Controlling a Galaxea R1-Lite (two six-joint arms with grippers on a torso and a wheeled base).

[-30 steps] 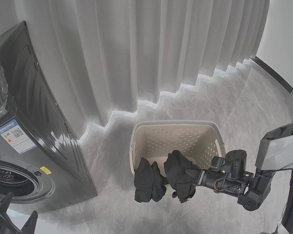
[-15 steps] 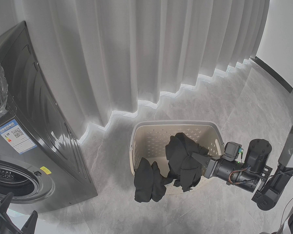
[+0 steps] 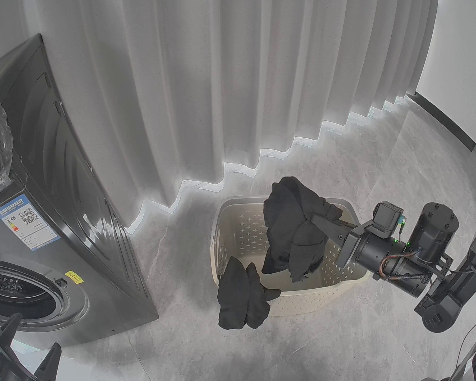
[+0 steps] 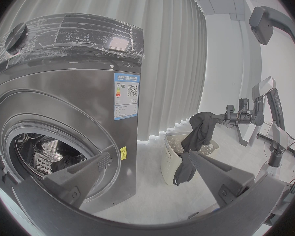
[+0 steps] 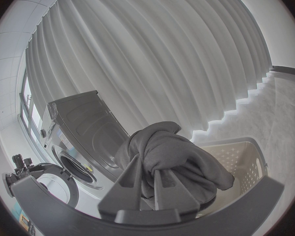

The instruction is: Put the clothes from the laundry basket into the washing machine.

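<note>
My right gripper (image 3: 322, 222) is shut on a dark garment (image 3: 293, 228) that hangs bunched above the cream laundry basket (image 3: 222, 223). The right wrist view shows the same garment (image 5: 167, 158) pinched between the fingers (image 5: 131, 177). Another dark piece of clothing (image 3: 243, 295) droops over the basket's near rim. The grey washing machine (image 3: 47, 212) stands at the left with its round opening (image 3: 16, 295) uncovered. My left gripper (image 4: 147, 169) is open in front of that drum opening (image 4: 46, 158), where some dark cloth lies inside.
White curtains (image 3: 238, 80) hang behind the basket and the machine. Grey tiled floor (image 3: 396, 154) stretches to the right of the basket. The machine's door (image 5: 59, 187) is swung open in the right wrist view.
My right arm has lifted the dark garment up and back, from the basket's near rim to above the basket. The garment draped over the rim and my left gripper stayed put.
</note>
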